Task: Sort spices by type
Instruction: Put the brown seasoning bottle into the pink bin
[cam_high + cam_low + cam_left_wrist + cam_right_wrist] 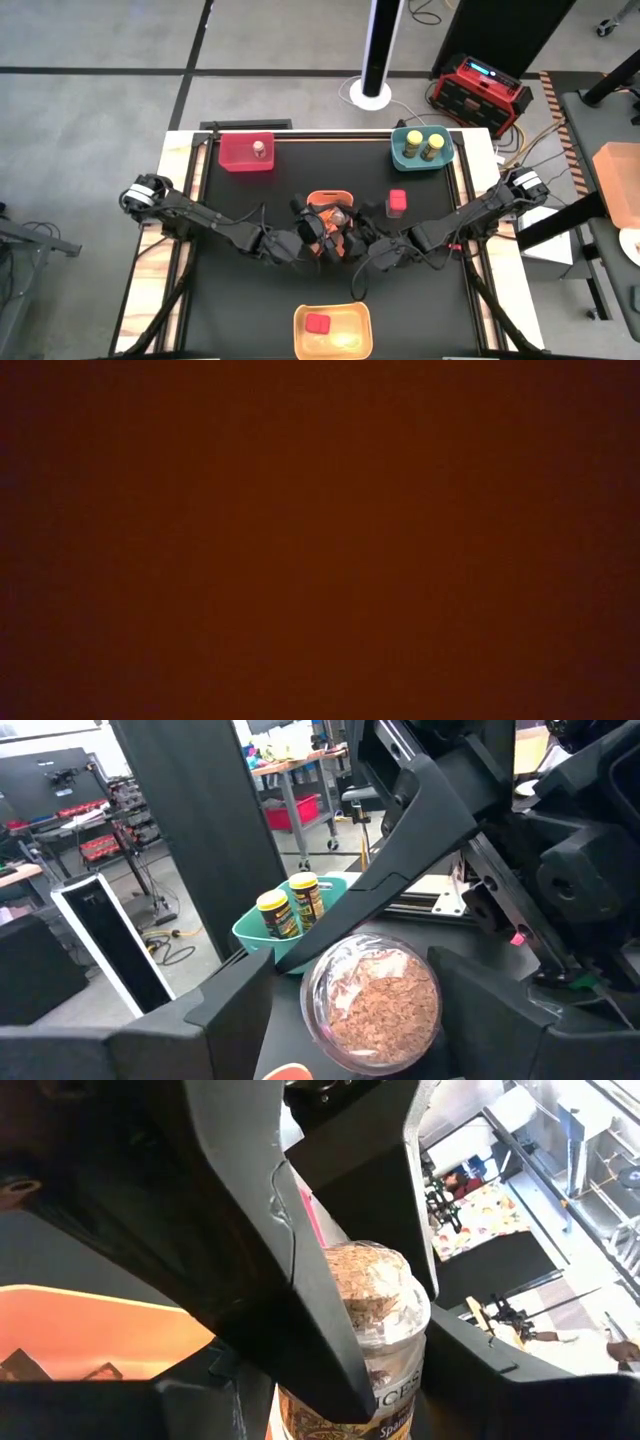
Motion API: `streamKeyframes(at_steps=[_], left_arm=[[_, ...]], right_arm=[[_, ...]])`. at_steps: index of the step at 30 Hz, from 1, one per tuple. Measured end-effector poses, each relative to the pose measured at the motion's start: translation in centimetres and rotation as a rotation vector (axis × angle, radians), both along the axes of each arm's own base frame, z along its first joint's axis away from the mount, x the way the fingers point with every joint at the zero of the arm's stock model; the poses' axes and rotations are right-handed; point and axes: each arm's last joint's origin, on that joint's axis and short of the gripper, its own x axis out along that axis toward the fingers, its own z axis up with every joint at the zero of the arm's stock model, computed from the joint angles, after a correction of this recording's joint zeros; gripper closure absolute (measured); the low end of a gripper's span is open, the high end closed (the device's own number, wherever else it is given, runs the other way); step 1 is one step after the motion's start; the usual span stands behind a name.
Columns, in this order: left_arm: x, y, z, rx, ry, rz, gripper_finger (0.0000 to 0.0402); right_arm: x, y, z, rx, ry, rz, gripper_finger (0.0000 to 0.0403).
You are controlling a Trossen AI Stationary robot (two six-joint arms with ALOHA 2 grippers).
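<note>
- Fingers (230,1010) of the left gripper (370,1020) hold a small clear jar (375,1000) of brownish flakes between them, seen end-on in the left wrist view.
- Fingers (290,1280) of the right gripper (350,1370) press on the same kind of jar (375,1340), its printed label showing low down; I cannot tell for sure whether both arms grip one jar.
- Both grippers meet at the middle of the counter (250,300), over the orange bin (331,199), where printed packets (338,222) lie partly hidden by the arms.
- Just to the right of that bin, one red cube box (398,202) stands on the bare counter.
- Near the front edge, a yellow bin (332,329) holds a second red cube (318,323).
- At the back left, a red bin (246,151) holds one tiny jar (259,149).
- At the back right, a teal bin (421,148) holds two yellow-lidded jars (422,146).
- Low view is a plain dark red blur.
</note>
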Motion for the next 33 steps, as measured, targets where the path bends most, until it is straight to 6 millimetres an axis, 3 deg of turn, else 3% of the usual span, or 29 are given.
streamKeyframes(at_steps=[6, 15, 23, 33], left_arm=[[0.02, 0.05, -0.02, 0.0, 0.001, -0.002, 0.0168], [0.0, 0.04, -0.11, 0.004, 0.012, -0.003, 0.0242], [0.0, 0.04, -0.13, 0.009, 0.018, -0.005, 0.0232], [-0.1, 0.06, -0.22, 0.041, 0.049, -0.007, 0.0236]], right_arm=[[0.0, -0.01, 0.01, -0.001, -0.001, -0.003, 0.0218], [-0.03, -0.06, 0.05, -0.012, -0.002, -0.02, 0.0218], [-0.03, -0.06, 0.04, 0.006, -0.016, -0.024, 0.0216], [-0.06, -0.04, 0.09, 0.024, -0.033, -0.031, 0.0152]])
